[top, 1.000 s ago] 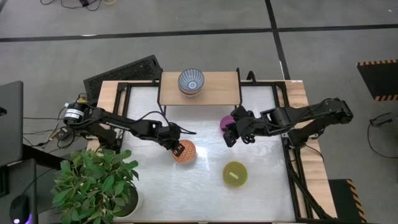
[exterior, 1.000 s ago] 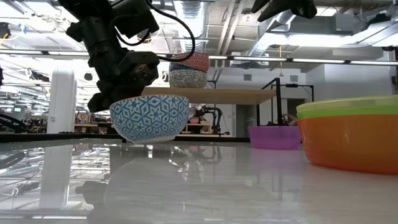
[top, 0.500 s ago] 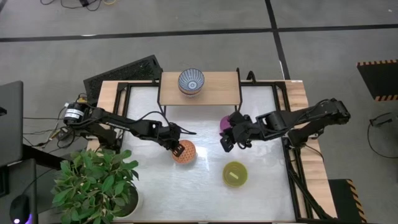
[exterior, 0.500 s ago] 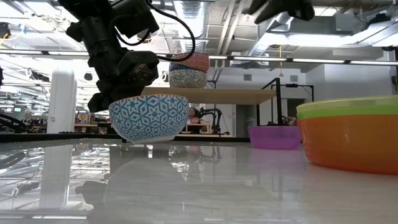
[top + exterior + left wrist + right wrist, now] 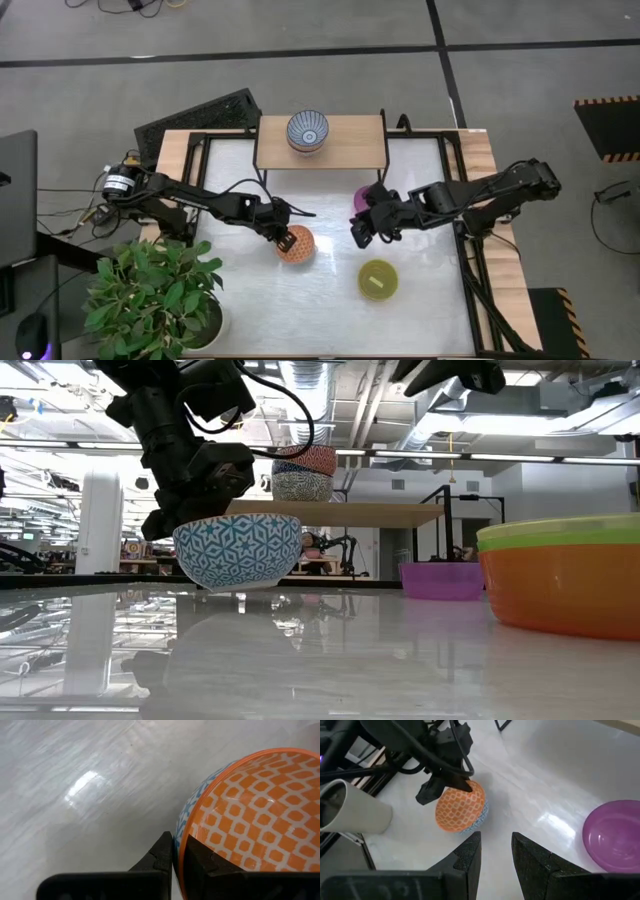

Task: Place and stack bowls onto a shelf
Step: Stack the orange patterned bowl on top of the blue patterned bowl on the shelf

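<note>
— Fingers, left arm: state and holding?
— Left fingers (image 5: 172, 862): pinched shut on the rim of the orange patterned bowl (image 5: 296, 243), one finger inside, one outside. The bowl is orange-checked within and blue star-patterned without. In the low view it sits tilted, at or barely above the desk (image 5: 300, 300); which of the two cannot be told.

— Fingers, right arm?
— Right fingers (image 5: 495, 852): parted, with a plain gap between them and nothing in it. They hang above the desk, between the orange patterned bowl and the purple bowl (image 5: 362, 197), pointing toward the left arm.

— Remaining bowls, by location?
— Purple bowl: on the desk, just in front of the shelf's right end, partly covered by the right arm from above. Olive-yellow bowl (image 5: 378, 280): on the desk, nearer the front edge, below the right fingers in the high view. Blue-grey patterned bowl (image 5: 308, 131): on the shelf (image 5: 350, 150), left of its middle; the low view shows it as the upper item of a stack of two.

— Other items?
— Potted plant (image 5: 155, 295), at the desk's front-left corner.
</note>
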